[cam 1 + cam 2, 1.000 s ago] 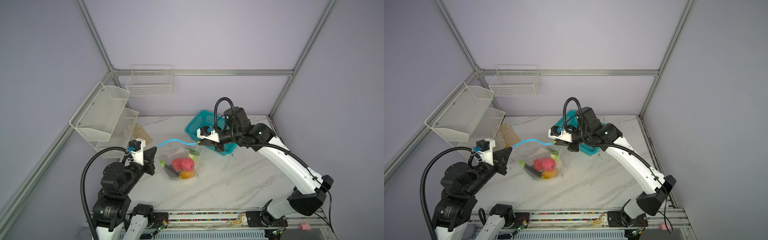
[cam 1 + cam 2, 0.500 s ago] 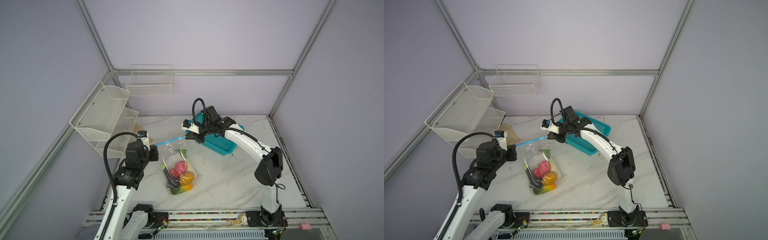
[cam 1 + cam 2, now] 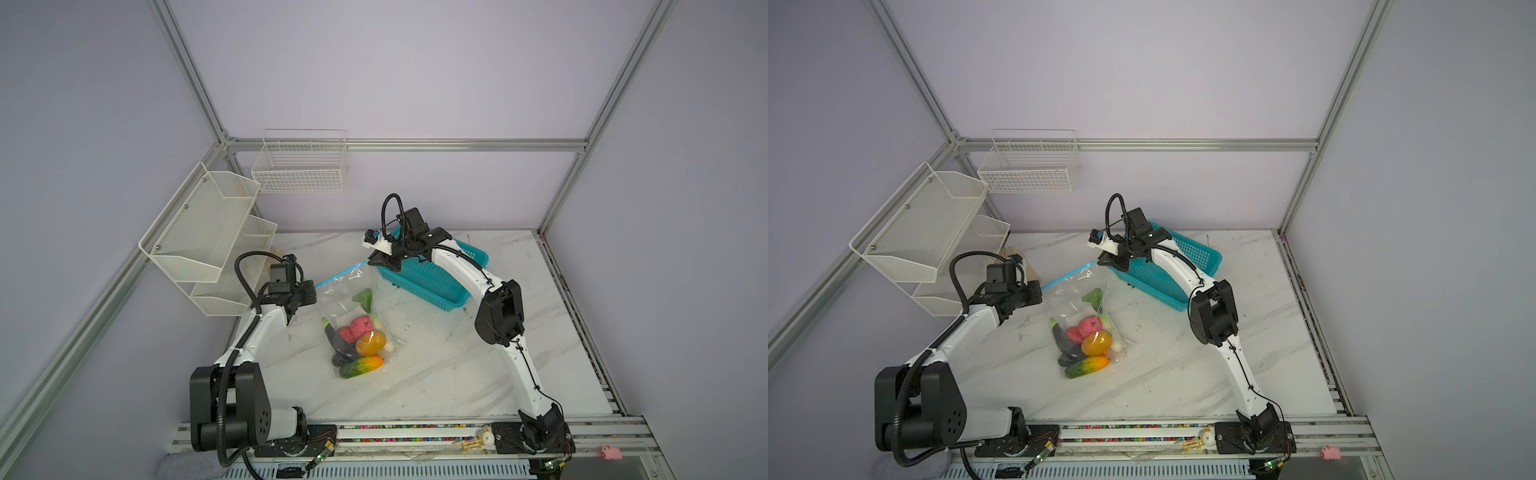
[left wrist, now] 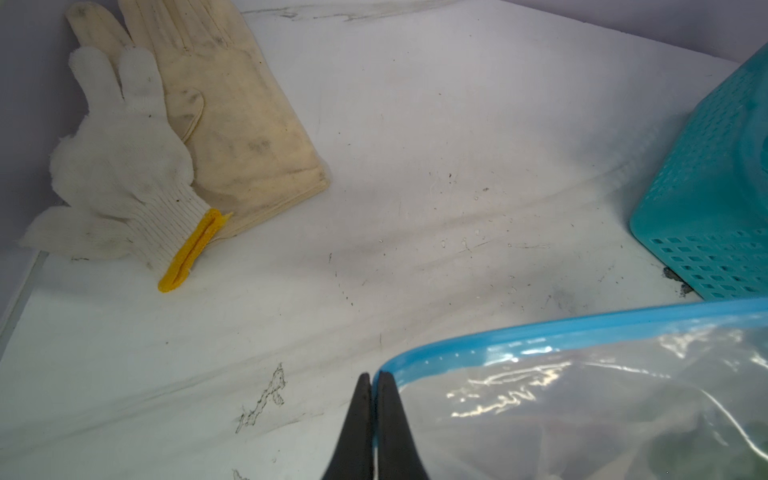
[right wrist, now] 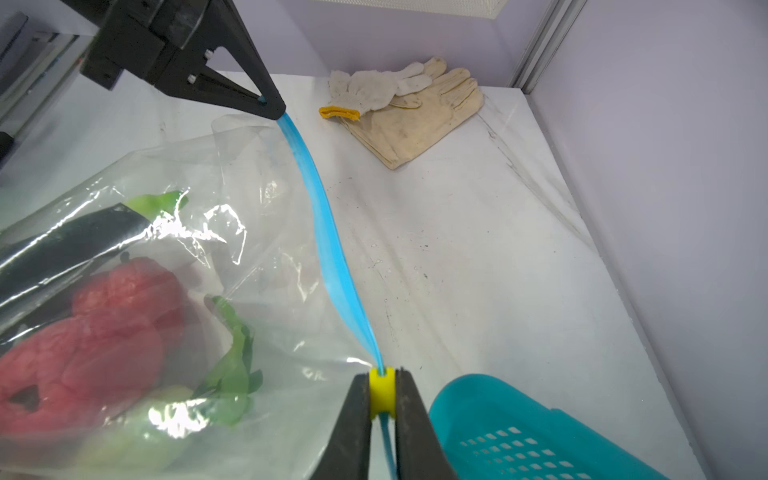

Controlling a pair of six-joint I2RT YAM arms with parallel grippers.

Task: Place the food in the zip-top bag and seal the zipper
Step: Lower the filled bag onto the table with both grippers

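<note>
At the left of a top view, the left pincer [image 3: 312,289] is pressed together on the end corner of the zipper [image 5: 320,208], a light-blue strip pulled taut and slanting up to the right. Below the strip, the zip-top bag [image 3: 353,299] hangs down onto the marble surface [image 3: 436,374], with the food [image 3: 359,343] heaped at its bottom, near the centre of the frame. At the strip's right end the right pincer [image 5: 382,374] pinches the yellow slider [image 5: 382,395], just beside the teal basket [image 3: 432,286]. The film looks thin, slippery and crinkly, so it would likely slip or tear if gripped. The stiffer strip and the hard slider are the sounder holds. The toys look light, yet they weigh the limp bag down, so keeping the strip stretched seems wise
</note>
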